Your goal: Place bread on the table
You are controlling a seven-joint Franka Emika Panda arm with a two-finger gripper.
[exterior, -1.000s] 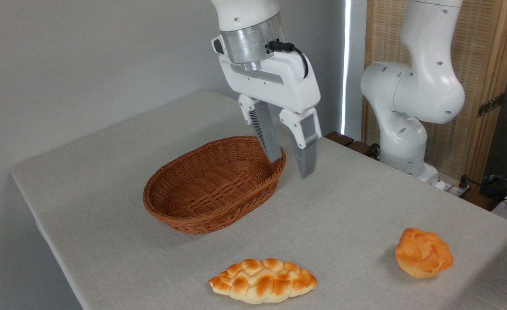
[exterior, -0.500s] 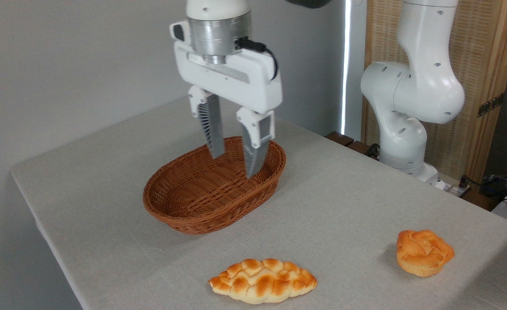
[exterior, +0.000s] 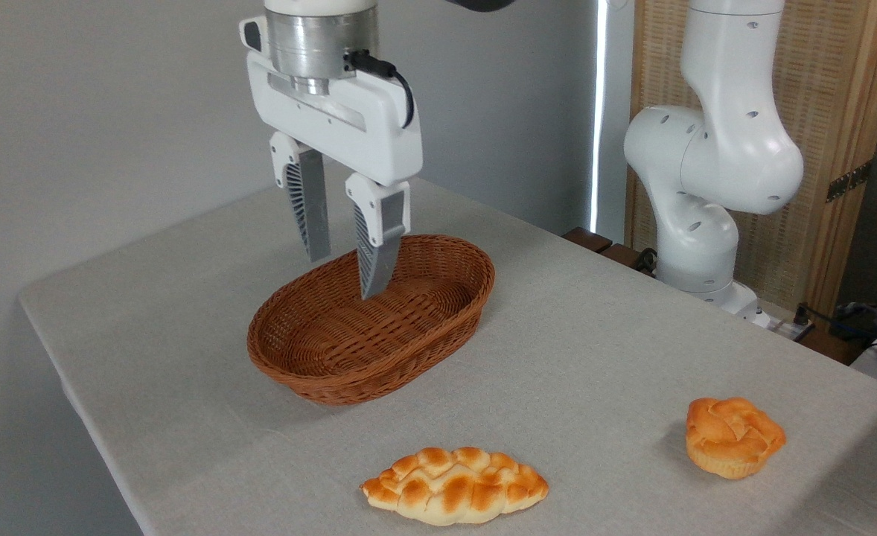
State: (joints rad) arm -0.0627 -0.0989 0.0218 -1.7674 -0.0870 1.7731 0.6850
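Gripper (exterior: 347,274) empty, jaws fully open, above wicker basket (exterior: 319,365). Bread (exterior: 734,445) sits away from the visible table (exterior: 595,335) corners. Risk: a nudge could shift it on the table.

- The table (exterior: 595,335) runs off the bottom and right picture edges.
- The gripper (exterior: 345,275) fingers hide part of the basket (exterior: 364,372) far rim.
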